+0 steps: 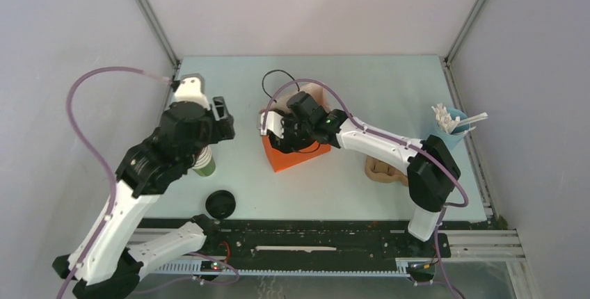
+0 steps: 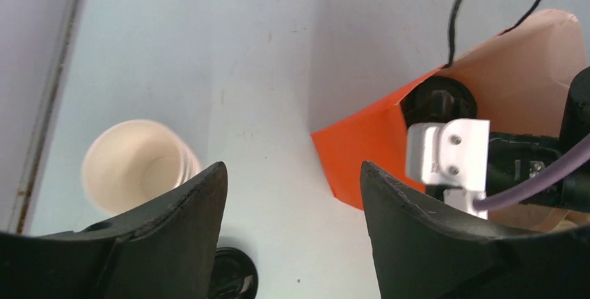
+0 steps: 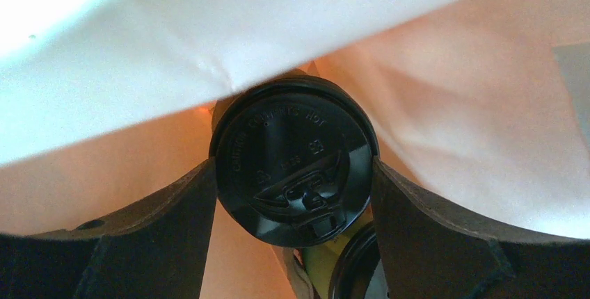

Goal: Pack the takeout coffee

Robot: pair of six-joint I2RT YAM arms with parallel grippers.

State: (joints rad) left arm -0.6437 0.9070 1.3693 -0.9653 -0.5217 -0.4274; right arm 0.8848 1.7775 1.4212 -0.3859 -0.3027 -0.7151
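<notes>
With my right gripper [image 3: 292, 167] clasping the lidded takeout coffee [image 3: 292, 149] inside the orange bag [image 1: 278, 161], left gripper [image 2: 292, 170] released and empty, I lower it upright beside the neighbouring cup [image 3: 356, 271] before releasing.

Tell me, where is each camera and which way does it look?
Top: high behind the arms, looking down on the table; left arm and right arm both show.
Left wrist: on the left arm, looking down at the stack and orange bag; its two fingers show.
Right wrist: on the right arm, looking into the bag at a lidded cup; its fingers flank it.
Shared: top and left wrist both see the stack, the bag and a loose lid.
</notes>
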